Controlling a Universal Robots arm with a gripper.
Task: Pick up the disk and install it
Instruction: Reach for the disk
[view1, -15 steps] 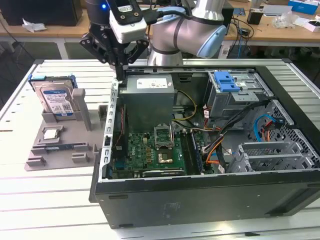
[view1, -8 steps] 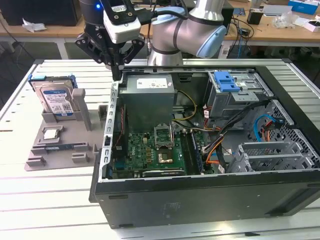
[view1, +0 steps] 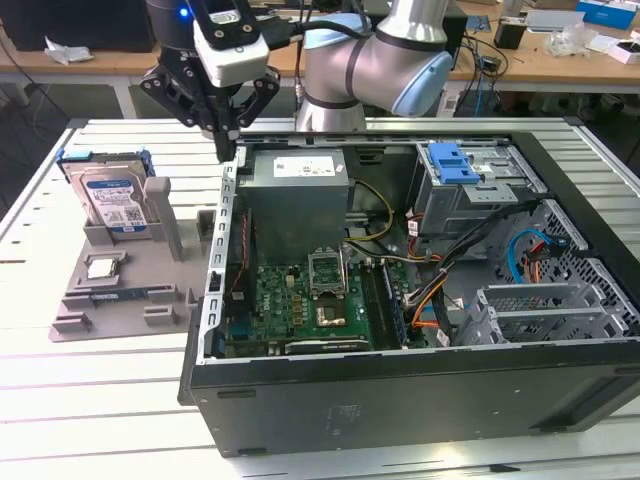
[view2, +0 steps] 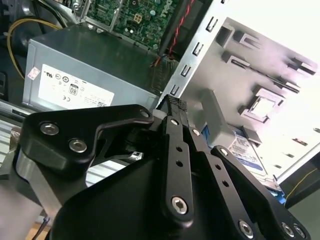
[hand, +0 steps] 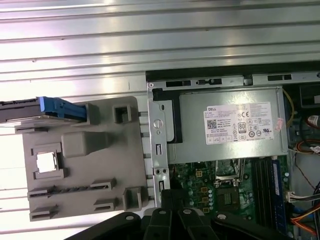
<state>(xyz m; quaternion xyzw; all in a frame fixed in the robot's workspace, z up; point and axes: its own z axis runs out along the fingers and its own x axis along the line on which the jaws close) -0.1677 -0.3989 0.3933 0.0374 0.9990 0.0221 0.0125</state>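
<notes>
While the disk is being propped on edge by the grey stand (outside the computer case) | closed, empty claw is being held above the case wall | step judged: approach for pick-up | opening over the disk is being called for

the disk is standing at the far end of the holder, which is lying on the desk to the exterior view's left of the case; the hand is hanging over the case's far left wall.
</notes>
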